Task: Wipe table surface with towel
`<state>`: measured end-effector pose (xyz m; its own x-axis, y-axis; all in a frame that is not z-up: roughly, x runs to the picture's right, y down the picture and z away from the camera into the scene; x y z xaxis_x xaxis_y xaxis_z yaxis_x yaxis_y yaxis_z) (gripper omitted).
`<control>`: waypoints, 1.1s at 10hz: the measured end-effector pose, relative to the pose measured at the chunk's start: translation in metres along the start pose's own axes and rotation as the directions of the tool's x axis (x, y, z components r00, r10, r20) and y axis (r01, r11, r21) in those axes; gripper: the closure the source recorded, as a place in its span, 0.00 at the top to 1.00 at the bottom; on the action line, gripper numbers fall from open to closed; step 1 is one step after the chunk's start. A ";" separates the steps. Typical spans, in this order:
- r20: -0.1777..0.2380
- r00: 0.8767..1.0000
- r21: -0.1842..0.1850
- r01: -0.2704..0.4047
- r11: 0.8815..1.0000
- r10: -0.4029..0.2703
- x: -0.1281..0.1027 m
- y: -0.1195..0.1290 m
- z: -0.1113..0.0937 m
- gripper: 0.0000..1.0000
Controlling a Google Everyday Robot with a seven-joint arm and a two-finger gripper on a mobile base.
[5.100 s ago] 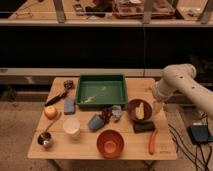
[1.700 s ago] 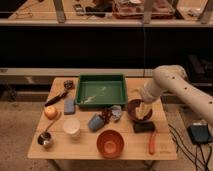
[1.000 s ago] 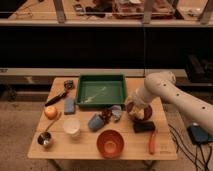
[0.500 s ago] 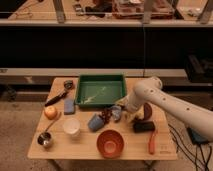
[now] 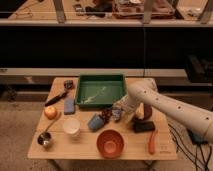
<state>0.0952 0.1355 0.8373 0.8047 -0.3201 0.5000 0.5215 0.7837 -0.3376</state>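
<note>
The arm [image 5: 165, 102] has swung left from over the dark bowl [image 5: 146, 114] at the right of the counter [image 5: 132, 149]. The gripper [image 5: 111, 112] is now low at mid-counter, just in front of the tray [image 5: 100, 77], above the towel [image 5: 118, 113]. The towel lies crumpled between the cup [image 5: 94, 122] and the bowl, apparently unmoved. The gripper is partly open. Wiping has not begun. The reach is still under way, so grasping the towel is probably the next step. The cup stands close enough that it could be knocked.
</note>
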 end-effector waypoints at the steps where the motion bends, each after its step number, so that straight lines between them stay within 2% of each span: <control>1: -0.003 1.000 -0.006 -0.001 1.000 0.001 0.002 -0.001 0.003 0.69; 7: -0.012 1.000 -0.048 0.003 0.999 -0.004 0.007 -0.012 0.025 0.67; 11: -0.019 1.000 -0.070 -0.003 0.998 0.002 0.010 -0.013 0.030 0.31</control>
<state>0.0883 0.1385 0.8709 0.8109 -0.3290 0.4839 0.5377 0.7453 -0.3943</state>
